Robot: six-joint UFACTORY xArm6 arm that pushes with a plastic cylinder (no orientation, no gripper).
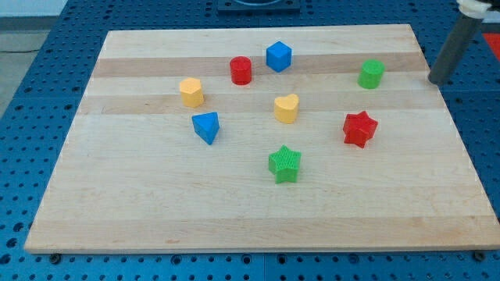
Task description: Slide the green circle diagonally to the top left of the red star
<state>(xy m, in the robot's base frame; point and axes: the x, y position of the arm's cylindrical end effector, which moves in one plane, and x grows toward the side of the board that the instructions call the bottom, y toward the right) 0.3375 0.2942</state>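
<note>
My tip (pixel 437 80) rests at the right edge of the board (pixel 117 226), holding nothing, since it is a bare rod that can only push. The green circle (pixel 371 74) sits just left of it, on the far right of the board, with the red star (pixel 359 129) nearer and slightly left. The goal spot lies far-left of the star, so I judge a short push leftward is enough; I should meet the circle squarely on its right side and stop before reaching the yellow heart (pixel 287 108)
</note>
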